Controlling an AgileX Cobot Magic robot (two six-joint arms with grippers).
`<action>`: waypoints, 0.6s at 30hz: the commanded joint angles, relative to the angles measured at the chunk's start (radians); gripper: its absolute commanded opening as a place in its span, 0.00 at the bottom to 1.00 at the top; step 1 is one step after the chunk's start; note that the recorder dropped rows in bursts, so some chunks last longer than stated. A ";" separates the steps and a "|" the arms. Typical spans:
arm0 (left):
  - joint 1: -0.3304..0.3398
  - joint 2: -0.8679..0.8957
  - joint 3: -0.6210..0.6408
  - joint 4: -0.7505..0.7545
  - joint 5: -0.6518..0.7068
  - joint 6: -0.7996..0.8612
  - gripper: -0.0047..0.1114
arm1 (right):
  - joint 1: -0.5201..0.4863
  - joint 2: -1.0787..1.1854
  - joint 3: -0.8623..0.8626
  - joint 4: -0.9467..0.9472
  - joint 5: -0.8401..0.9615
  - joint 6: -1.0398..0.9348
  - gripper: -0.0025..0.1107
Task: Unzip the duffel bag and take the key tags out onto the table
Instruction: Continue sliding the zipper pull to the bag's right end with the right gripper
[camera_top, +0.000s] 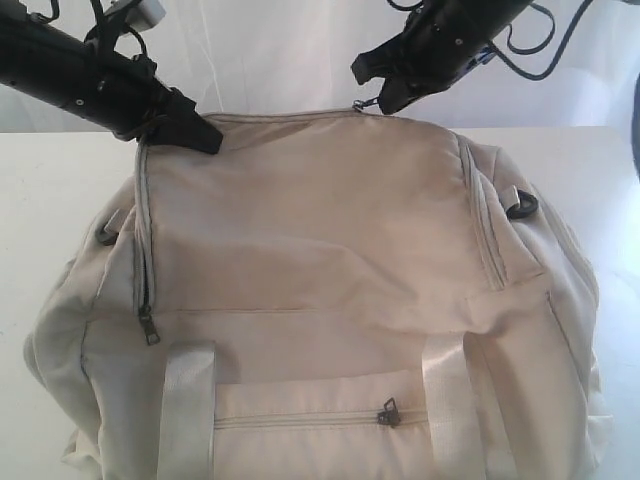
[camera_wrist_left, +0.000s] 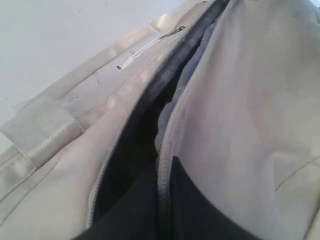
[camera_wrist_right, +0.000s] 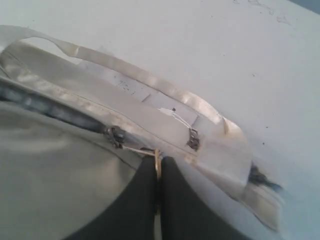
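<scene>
The beige duffel bag (camera_top: 320, 230) fills most of the white table (camera_top: 50, 190). At the bag's far left corner, my left gripper (camera_top: 200, 133) is shut on the grey zipper edge (camera_wrist_left: 163, 150) of the top flap. Beside that edge the seam gapes and shows dark lining (camera_wrist_left: 132, 150). My right gripper (camera_top: 372, 100) is at the far top edge, shut on the metal zipper pull (camera_wrist_right: 157, 156), which is drawn taut from its slider (camera_wrist_right: 115, 135). The key tags are hidden.
A side zipper pull (camera_top: 149, 328) hangs at the left, and a front-pocket pull (camera_top: 388, 413) sits low in the middle. Pale webbing handles (camera_top: 187, 400) lie at the front. A dark D-ring (camera_top: 521, 206) is at the right end. Bare table (camera_wrist_right: 210, 45) lies behind the bag.
</scene>
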 joint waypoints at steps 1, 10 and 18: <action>0.013 -0.017 -0.003 0.049 0.028 -0.013 0.04 | -0.061 -0.040 -0.002 -0.064 0.043 0.008 0.02; 0.013 -0.017 -0.003 0.051 0.028 -0.013 0.04 | -0.125 -0.103 0.023 -0.143 0.161 0.038 0.02; 0.013 -0.017 -0.003 0.051 0.028 -0.013 0.04 | -0.163 -0.181 0.107 -0.149 0.192 0.038 0.02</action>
